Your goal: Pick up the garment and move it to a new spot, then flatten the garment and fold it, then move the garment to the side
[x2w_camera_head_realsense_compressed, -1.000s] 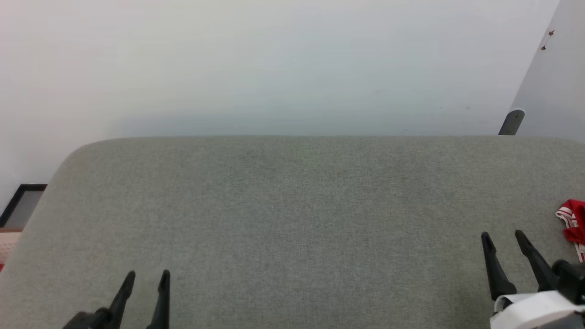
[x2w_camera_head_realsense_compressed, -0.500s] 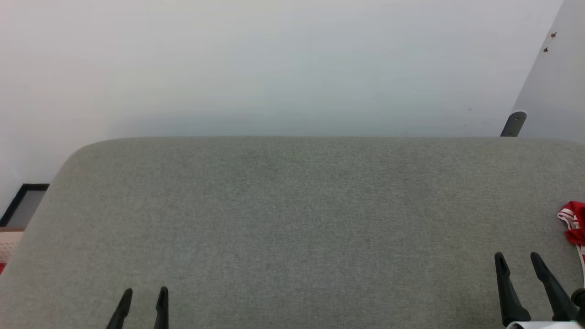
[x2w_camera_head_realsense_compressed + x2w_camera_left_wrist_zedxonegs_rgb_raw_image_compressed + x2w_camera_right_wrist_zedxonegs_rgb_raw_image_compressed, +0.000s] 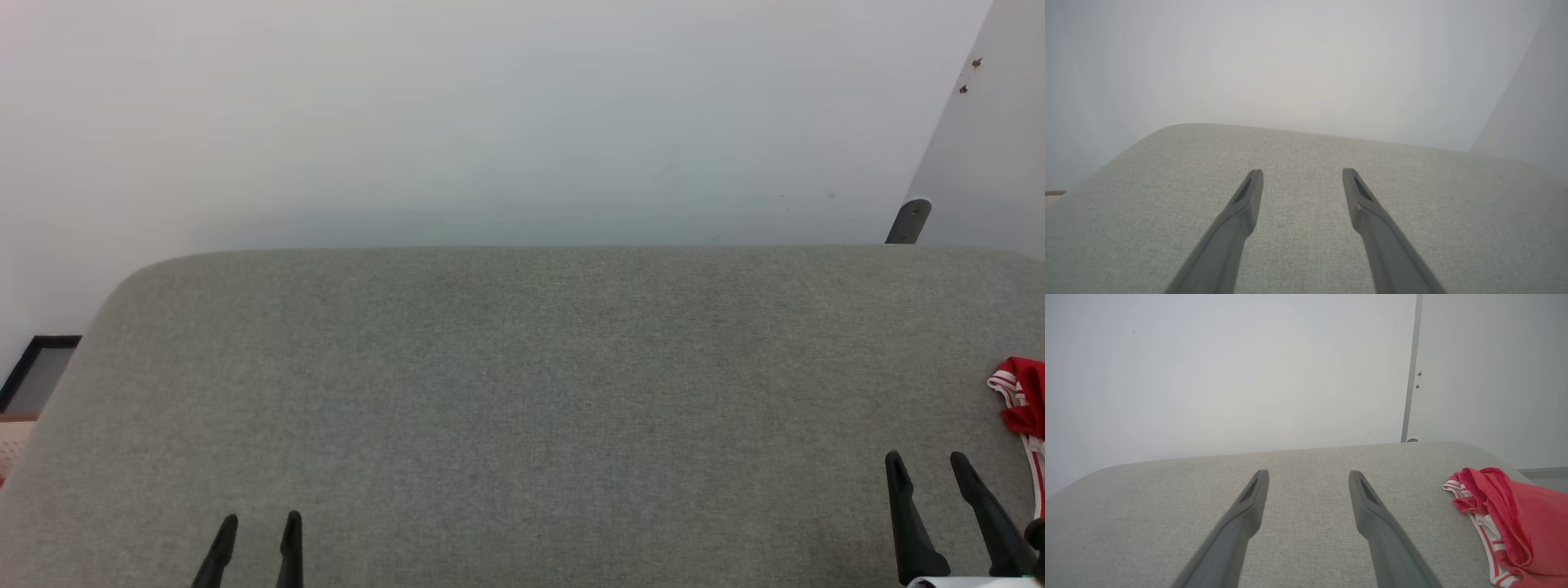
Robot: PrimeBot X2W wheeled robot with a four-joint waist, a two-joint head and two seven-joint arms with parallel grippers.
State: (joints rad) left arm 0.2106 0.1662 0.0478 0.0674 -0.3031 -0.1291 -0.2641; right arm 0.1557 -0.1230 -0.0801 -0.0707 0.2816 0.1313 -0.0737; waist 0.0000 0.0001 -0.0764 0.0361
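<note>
The garment is a crumpled red shirt with red-and-white striped trim, lying at the far right edge of the grey cushioned surface. In the right wrist view the garment bunches to the right of my fingers, apart from them. My right gripper stands open low at the right of the head view, just left of the garment, with nothing between its fingers. My left gripper is open at the lower left over bare cushion, and it holds nothing.
A white wall rises behind the cushion's far edge. A grey door panel with a dark bracket stands at the back right. A black-framed object sits low past the cushion's left edge.
Both grippers have drawn back toward the bottom of the head view over the last second, staying open. The garment lies where it did; the camera shifted slightly.
</note>
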